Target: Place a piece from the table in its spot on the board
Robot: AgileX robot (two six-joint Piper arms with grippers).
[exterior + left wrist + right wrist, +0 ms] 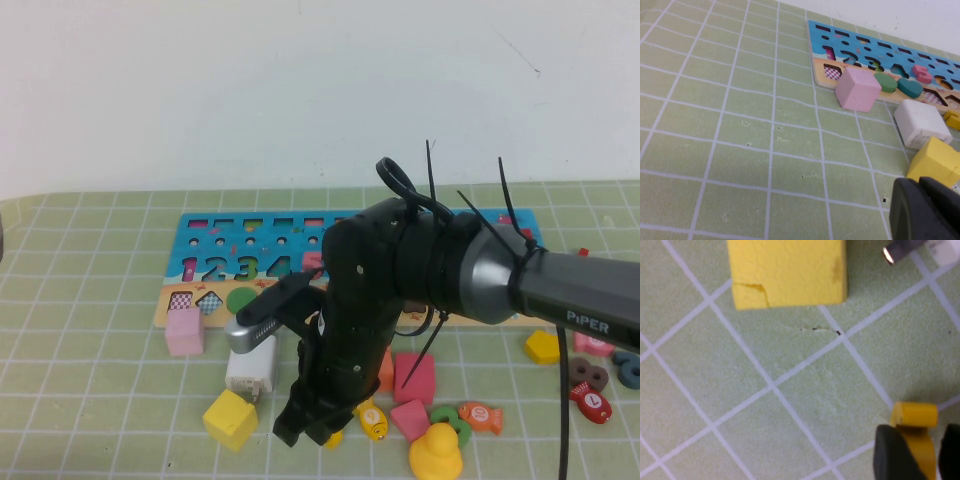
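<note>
My right gripper [308, 430] is down at the table's [90, 400] front middle, and its arm covers the right half of the board [215, 228]. In the right wrist view the gripper [922, 452] is shut on the yellow piece [914, 415], which stands on edge between the black fingers [895, 455] just over the green cloth. A bit of the piece shows in the high view [333, 439]. My left gripper [925, 212] is raised at the table's left, shut and empty, beside a yellow cube [935, 160]. The board shows in the left wrist view [860, 42].
Near the right gripper are the yellow cube [230, 418], a white block [252, 368], a pink cube [184, 331], a yellow fish [372, 420], pink blocks [415, 378], an orange fish [481, 415] and a yellow duck [436, 455]. A yellow pentagon [543, 347] lies right.
</note>
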